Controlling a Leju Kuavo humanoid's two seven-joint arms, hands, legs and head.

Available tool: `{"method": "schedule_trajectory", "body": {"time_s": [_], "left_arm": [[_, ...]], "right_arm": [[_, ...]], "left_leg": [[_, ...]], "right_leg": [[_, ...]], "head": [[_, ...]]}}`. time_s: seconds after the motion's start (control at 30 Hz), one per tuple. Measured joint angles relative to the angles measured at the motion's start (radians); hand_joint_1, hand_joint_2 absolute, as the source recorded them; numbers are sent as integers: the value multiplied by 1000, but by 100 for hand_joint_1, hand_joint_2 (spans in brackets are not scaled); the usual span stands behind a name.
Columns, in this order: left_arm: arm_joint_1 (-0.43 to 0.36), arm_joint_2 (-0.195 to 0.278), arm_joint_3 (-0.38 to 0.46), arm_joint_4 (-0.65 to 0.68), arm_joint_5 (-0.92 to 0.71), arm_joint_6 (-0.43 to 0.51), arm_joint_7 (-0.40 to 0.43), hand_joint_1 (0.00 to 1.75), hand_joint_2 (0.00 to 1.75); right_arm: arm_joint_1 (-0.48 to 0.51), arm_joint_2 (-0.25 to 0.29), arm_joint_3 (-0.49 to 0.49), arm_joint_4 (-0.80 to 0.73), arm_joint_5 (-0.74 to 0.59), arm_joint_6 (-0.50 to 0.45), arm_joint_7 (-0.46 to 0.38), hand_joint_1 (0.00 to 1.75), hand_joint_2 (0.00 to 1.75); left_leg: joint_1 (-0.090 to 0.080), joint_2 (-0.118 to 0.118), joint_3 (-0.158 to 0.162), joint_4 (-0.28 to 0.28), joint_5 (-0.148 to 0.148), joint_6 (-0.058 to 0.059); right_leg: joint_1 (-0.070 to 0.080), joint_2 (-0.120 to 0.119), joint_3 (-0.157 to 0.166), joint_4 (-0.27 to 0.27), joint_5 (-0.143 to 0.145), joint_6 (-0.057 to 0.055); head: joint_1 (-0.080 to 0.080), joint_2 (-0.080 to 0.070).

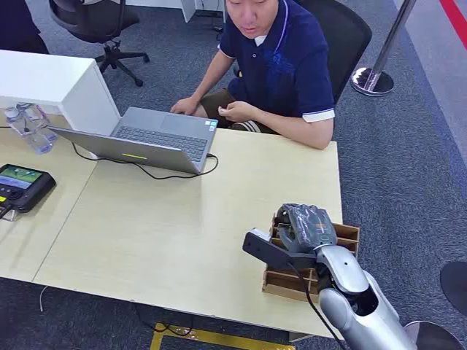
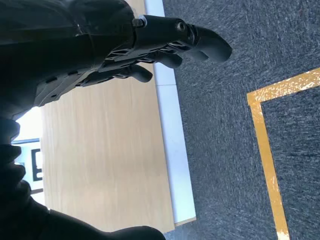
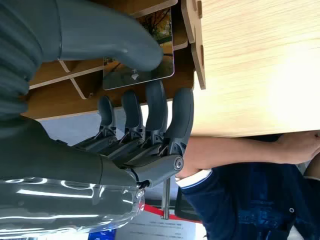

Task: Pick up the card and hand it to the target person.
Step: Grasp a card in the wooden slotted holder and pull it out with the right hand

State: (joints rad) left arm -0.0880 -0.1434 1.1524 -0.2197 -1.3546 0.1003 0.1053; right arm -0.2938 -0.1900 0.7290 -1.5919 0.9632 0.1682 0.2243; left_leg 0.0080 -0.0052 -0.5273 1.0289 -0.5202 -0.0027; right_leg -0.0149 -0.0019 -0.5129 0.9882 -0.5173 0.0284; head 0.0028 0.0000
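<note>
The card [image 3: 158, 30], glossy with a picture on it, stands in a slot of the wooden card holder [image 3: 193, 47]. My right hand [image 3: 143, 120] is around it: the thumb lies across the card's face and the fingertips [image 3: 182, 102] reach its other side. In the head view my right hand [image 1: 306, 227] covers the holder [image 1: 346, 237] at the table's near right corner, hiding the card. The target person [image 1: 284, 69] sits across the table in a dark blue polo. My left hand [image 2: 158, 45] hangs beside the table with fingers extended, holding nothing.
An open laptop [image 1: 151, 138] with a black cable sits in front of the person. A handheld screen device [image 1: 22, 186] and clear plastic items [image 1: 30, 127] lie at the left, by a white box [image 1: 55, 80]. A stanchion base [image 1: 373, 80] stands on the carpet.
</note>
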Motion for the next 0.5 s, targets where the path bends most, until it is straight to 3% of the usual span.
{"method": "schedule_trajectory", "body": {"time_s": [0.23, 0.5], "left_arm": [[0, 0, 0, 0, -1, 0, 0, 0, 175], [0, 0, 0, 0, -4, 0, 0, 0, 175]], "right_arm": [[0, 0, 0, 0, 0, 0, 0, 123, 175], [0, 0, 0, 0, 0, 0, 0, 127, 175]], "left_leg": [[0, 0, 0, 0, 0, 0], [0, 0, 0, 0, 0, 0]], "right_leg": [[0, 0, 0, 0, 0, 0], [0, 0, 0, 0, 0, 0]], "head": [[0, 0], [0, 0]]}}
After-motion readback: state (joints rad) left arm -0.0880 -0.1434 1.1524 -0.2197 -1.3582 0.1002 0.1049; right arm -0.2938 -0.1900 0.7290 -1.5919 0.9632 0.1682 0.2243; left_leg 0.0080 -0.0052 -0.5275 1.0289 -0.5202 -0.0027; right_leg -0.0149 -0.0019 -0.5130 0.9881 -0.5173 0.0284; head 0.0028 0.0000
